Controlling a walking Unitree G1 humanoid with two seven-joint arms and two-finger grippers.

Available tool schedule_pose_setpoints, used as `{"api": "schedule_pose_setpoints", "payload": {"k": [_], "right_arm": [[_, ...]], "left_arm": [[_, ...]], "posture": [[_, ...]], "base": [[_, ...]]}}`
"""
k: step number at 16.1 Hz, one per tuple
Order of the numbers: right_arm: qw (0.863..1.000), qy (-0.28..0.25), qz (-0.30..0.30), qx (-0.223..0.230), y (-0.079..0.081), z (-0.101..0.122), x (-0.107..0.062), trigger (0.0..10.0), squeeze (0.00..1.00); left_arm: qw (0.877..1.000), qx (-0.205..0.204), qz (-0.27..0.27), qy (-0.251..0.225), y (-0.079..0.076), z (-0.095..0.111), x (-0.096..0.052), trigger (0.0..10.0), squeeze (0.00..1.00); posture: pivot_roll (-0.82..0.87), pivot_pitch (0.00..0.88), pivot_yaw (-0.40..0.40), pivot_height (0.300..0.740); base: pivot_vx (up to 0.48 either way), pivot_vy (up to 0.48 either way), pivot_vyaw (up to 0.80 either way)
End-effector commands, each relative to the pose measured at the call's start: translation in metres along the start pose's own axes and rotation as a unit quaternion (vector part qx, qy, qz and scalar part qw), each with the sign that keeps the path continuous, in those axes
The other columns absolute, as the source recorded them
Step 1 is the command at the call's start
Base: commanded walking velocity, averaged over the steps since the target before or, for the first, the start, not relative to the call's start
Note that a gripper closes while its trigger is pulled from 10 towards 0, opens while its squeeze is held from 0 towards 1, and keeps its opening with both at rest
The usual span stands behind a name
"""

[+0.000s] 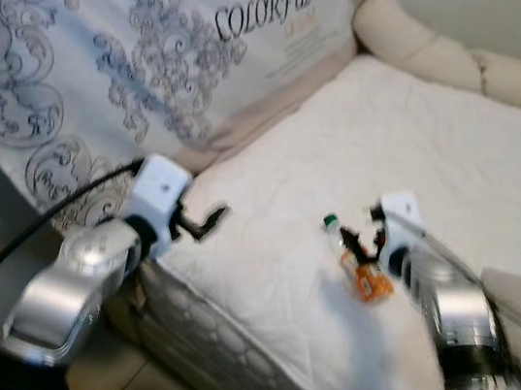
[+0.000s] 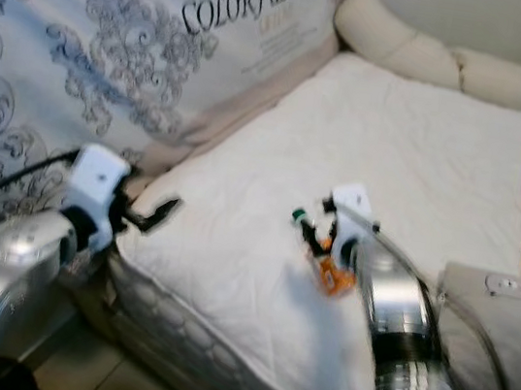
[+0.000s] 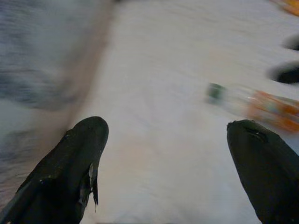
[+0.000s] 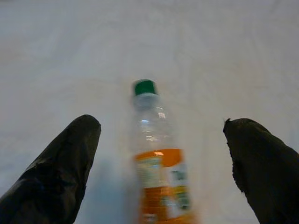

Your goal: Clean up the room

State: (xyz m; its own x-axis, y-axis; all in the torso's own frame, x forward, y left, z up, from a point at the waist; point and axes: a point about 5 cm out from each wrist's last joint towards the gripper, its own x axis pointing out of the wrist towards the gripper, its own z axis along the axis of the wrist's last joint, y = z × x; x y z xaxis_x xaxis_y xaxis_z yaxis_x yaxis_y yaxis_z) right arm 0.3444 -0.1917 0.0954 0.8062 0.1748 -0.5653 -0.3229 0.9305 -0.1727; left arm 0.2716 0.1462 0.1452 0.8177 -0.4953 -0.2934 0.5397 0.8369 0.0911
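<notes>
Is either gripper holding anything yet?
Nothing. The right gripper is open astride the bottle lying on the mattress; the left gripper is open.

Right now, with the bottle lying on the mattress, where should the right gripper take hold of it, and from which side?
Grip the bottle across its orange-labelled body, below the green cap, where it looks widest. It lies flat on the white mattress, so come from above. The right gripper has its jaws open, one on each side of the body; lowering and closing there looks simplest.

Two silver arms with white wrist blocks — black cable (image 1: pixel 30 229) trailing — each hand black-fingered.
</notes>
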Motion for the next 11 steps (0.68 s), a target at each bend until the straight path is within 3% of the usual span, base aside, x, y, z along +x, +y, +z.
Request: {"api": "schedule_pose_setpoints", "payload": {"k": [1,5,11], "right_arm": [[0.999,0.032,0.008,-0.012,-0.002,-0.008,0.006,10.0,0.0],[0.996,0.086,0.001,0.017,-0.009,-0.014,0.015,10.0,0.0],[0.985,0.173,-0.022,0.003,-0.013,-0.052,0.014,10.0,0.0]], "left_arm": [[0.999,-0.001,-0.048,0.024,-0.005,-0.002,0.0,10.0,0.0],[0.995,0.011,-0.094,0.043,-0.006,0.005,-0.004,10.0,0.0],[0.983,0.017,-0.169,0.075,-0.026,0.005,-0.02,10.0,0.0]], "posture": [[0.08,0.0,0.025,0.74],[0.11,0.0,0.037,0.74],[0.13,0.0,0.051,0.74]], "base": [[0.0,0.0,0.0],[0.0,0.0,0.0],[0.0,0.0,0.0]]}}
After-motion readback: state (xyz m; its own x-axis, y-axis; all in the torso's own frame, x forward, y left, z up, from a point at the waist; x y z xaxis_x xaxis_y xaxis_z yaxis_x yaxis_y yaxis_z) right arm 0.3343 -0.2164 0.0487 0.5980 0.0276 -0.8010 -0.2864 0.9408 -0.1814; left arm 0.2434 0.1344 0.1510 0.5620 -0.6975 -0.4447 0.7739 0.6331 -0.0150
